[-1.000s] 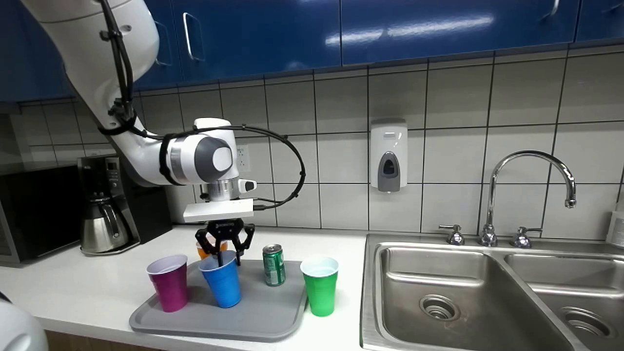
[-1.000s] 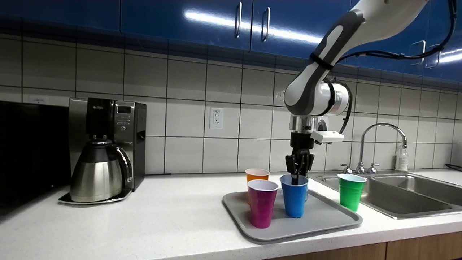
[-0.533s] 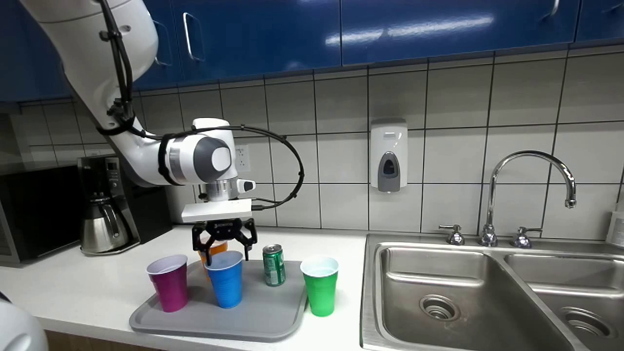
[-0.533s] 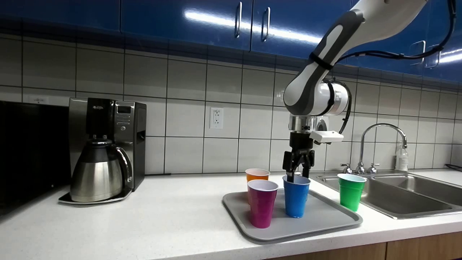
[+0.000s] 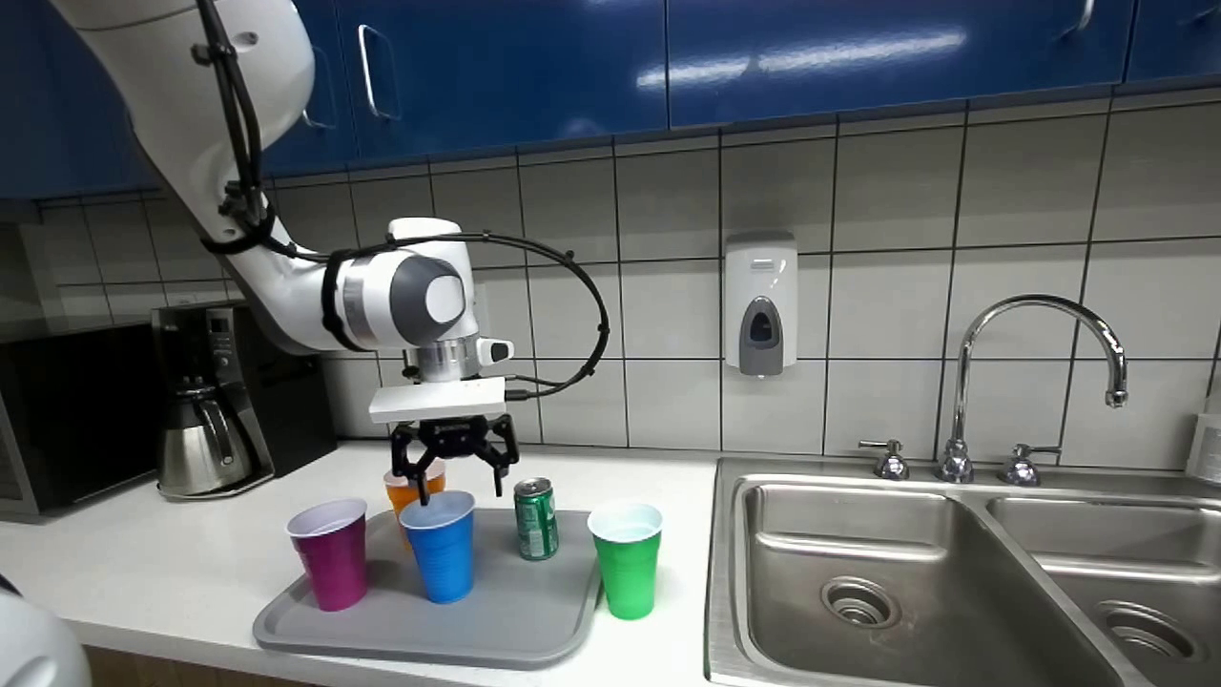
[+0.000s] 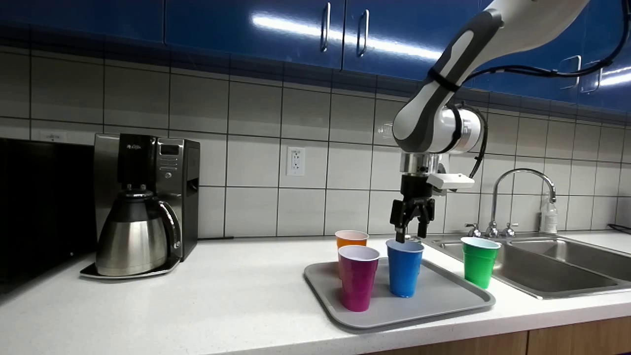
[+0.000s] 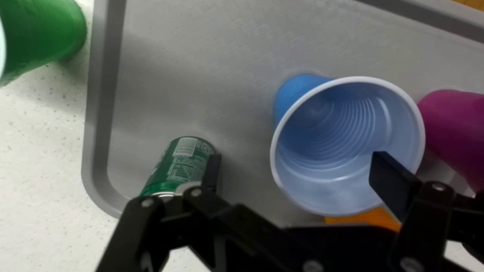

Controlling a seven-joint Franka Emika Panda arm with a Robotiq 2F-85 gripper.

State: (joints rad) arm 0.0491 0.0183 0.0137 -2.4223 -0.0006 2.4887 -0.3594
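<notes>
Hand (image 5: 461,497) higher, jaws wide, near blue cup (image 5: 444,558)

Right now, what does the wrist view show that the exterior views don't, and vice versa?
Wrist view only: the ridges deep inside the blue cup. Exterior views only: coffee maker, faucet, sink, blue cabinets. Shared: open gripper, gray tray, that blue cup, purple cup, green cup, and orange cup, just a sliver of it in the wrist view.
</notes>
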